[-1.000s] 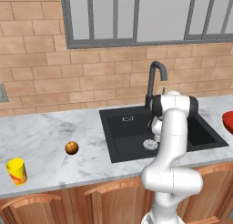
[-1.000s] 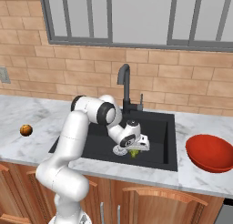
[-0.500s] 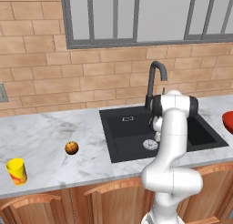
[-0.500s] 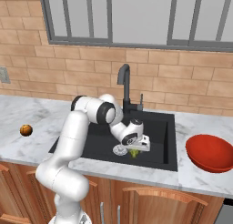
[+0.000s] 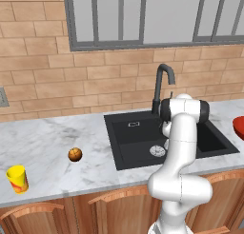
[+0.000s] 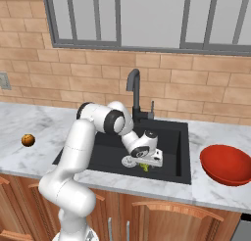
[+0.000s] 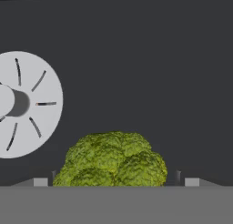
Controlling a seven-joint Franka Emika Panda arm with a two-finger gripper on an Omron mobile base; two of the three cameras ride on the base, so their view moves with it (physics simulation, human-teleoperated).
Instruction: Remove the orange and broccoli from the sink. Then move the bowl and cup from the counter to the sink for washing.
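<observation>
The gripper (image 6: 145,165) is lowered into the sink (image 6: 179,159) with its jaws spread wide, and the broccoli (image 7: 111,160) is seen between the two fingertips (image 7: 40,181) on the black floor, beside the white drain (image 7: 27,104). The orange (image 5: 75,154) and the cup (image 5: 17,178) are placed on the counter (image 5: 47,147) left of the sink, and the bowl (image 6: 227,164) is placed on its right.

- Broccoli (image 7: 113,159) loses its lower part at the hand view's bottom.
- Drain (image 7: 22,104) is clipped at the left edge.
- Bowl (image 5: 239,127) is sliced off by the left base view's right edge.
</observation>
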